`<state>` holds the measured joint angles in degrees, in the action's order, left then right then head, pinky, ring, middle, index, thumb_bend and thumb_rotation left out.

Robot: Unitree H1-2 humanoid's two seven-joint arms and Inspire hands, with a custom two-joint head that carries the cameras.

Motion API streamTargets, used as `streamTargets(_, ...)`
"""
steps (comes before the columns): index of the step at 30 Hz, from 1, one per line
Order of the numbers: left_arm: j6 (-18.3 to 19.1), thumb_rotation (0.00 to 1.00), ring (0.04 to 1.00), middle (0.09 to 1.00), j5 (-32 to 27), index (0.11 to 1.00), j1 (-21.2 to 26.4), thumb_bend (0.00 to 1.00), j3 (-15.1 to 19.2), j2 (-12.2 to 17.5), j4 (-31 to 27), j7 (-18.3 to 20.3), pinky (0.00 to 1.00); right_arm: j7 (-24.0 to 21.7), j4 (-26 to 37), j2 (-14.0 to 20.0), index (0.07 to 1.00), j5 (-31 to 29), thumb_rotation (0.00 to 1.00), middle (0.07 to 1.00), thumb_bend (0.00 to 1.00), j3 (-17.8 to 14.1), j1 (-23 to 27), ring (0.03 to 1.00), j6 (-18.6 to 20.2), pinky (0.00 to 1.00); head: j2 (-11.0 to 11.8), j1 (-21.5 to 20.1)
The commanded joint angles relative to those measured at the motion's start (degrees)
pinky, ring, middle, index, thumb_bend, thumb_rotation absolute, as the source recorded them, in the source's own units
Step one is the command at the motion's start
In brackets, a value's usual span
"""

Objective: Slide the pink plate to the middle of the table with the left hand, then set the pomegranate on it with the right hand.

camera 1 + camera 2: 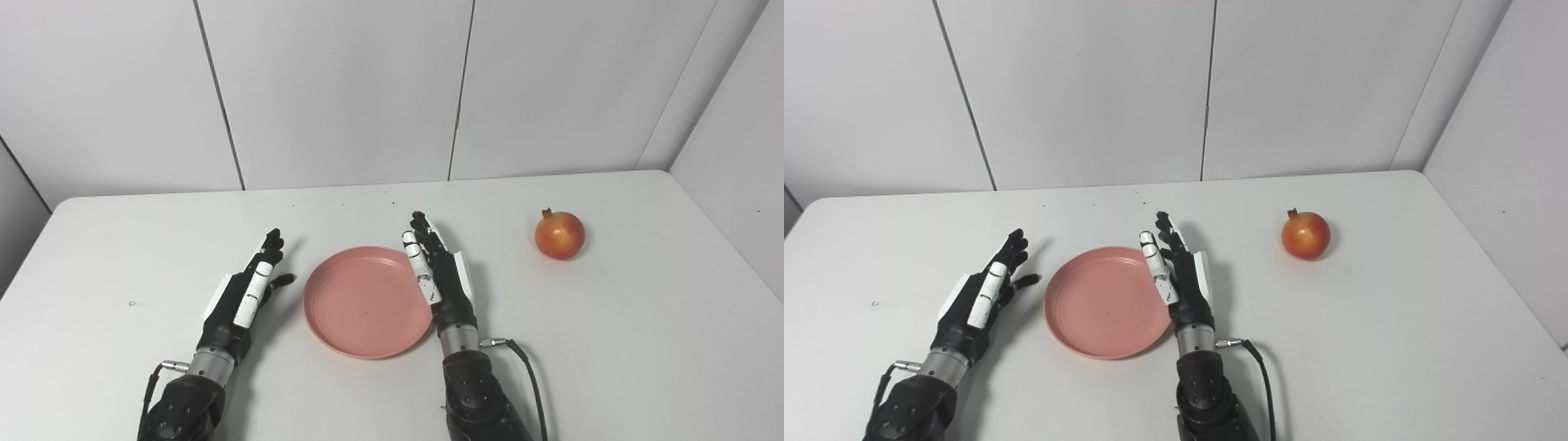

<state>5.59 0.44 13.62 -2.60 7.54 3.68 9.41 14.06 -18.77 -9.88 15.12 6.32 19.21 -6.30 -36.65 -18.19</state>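
plate (366, 303) mid-table | pomegranate (560, 234) right and beyond right hand (442, 275), nearer it | both hands flat-open, empty; left hand (245, 294) seemingly clear of plate

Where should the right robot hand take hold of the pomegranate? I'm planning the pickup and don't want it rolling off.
Probably around the round middle of the pomegranate, coming from above and from the plate side. Its crown points up and to the left, so fingers and thumb should close below it. The right robot hand is open beside the pink plate.
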Motion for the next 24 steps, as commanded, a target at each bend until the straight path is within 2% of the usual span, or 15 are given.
streamTargets(1, -2.82, 1.0, 1.0, 1.0, 1.36, 1.0, 1.14, 0.67, -0.17, 0.56, -1.8, -0.8, 1.0, 0.38, -0.65, -0.41, 0.897, 0.06, 1.0, 0.896, 0.58, 0.35, -0.92, 0.896, -1.36, 0.85, 0.09, 0.11)
streamTargets(7, -4.15, 1.0, 1.0, 1.0, 2.14, 1.0, 0.85, 0.67, -0.23, 0.35, -1.88, -0.83, 1.0, 0.43, -0.53, -0.3, 0.901, 0.39, 1.0, 0.898, 0.57, 0.52, -1.0, 0.896, -1.41, 0.84, 0.06, 0.14)
streamTargets(13, -6.65, 1.0, 1.0, 1.0, -0.54, 1.0, 0.66, 0.7, 0.34, 0.01, -1.67, 0.2, 1.0, 0.36, -0.47, -0.23, 0.898, 0.61, 1.0, 0.899, 0.57, 0.57, -1.0, 0.899, -1.28, 0.85, -0.09, 0.24)
streamTargets(24, -8.0, 1.0, 1.0, 1.0, -7.19, 1.0, 0.85, 0.7, 0.98, -0.71, -1.1, 3.21, 1.0, 0.46, -0.57, -0.11, 0.9, 0.69, 1.0, 0.898, 0.57, 0.46, -0.91, 0.897, -1.5, 0.85, 0.08, 0.28)
